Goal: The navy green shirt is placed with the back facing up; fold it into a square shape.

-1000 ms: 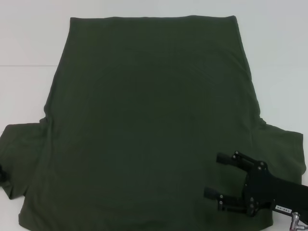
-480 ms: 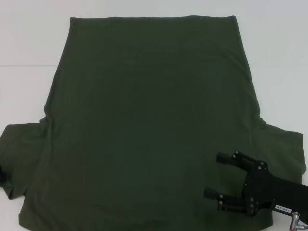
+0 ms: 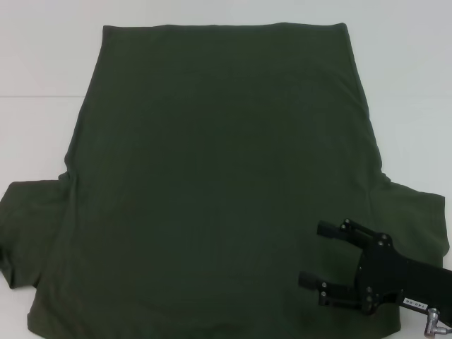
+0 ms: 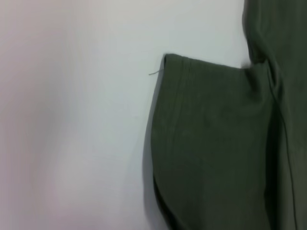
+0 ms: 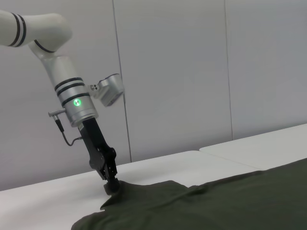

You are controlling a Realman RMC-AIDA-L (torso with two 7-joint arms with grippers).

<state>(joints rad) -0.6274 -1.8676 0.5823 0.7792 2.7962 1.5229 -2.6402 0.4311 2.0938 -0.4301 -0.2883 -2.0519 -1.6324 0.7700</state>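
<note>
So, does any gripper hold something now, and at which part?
The left gripper is down on the left sleeve edge of the navy green shirt; an actual pinch cannot be told. The right gripper is open above the shirt, holding nothing.

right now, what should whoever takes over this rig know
Left end effector: down at the edge of the shirt's left sleeve, fingers seemingly pinched on the hem; out of the head view.
Right end effector: open, hovering over the navy green shirt near its right sleeve, holding nothing.
Shirt lies spread flat, back up, on the white table, both sleeves out.
Done: no fold.
Left: every fold into a square.
</note>
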